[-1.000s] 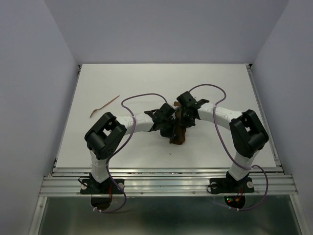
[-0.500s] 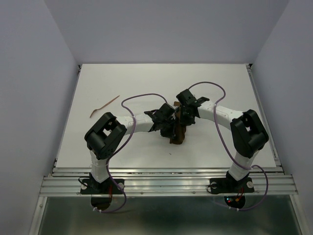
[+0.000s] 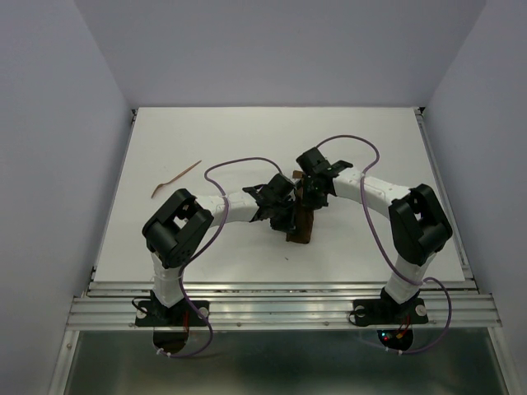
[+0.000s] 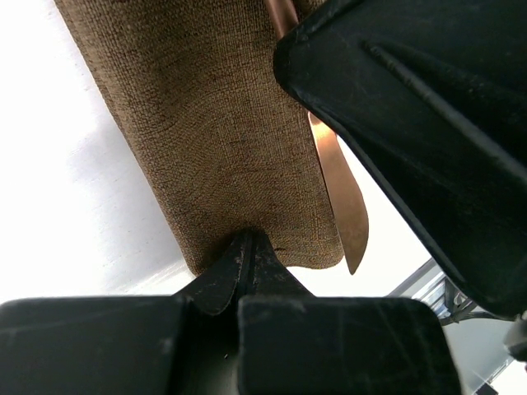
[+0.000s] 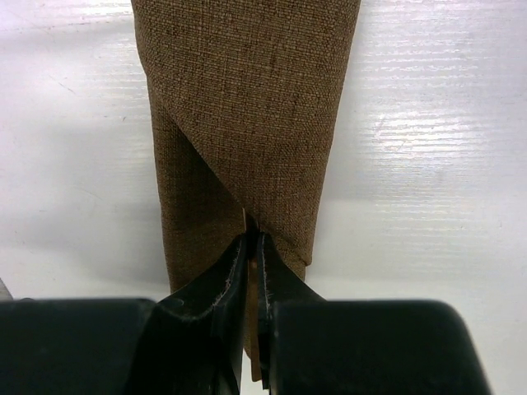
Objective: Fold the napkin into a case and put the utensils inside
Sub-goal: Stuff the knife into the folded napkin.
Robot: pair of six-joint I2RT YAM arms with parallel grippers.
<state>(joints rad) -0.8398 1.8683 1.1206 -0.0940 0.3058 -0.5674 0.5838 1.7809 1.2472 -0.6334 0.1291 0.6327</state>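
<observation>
At the middle of the counter [image 3: 247, 140] lies the case [image 3: 302, 230] — the left jaws shut on its edge, the right jaws closed on a utensil [image 5: 251, 329] at its folded end — with a second utensil [image 3: 174, 179] well to its left.

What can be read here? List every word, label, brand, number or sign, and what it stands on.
None: no word, label, brand, number or sign is readable in any view. The napkin is plain weave, the utensil bare, the table blank.
</observation>
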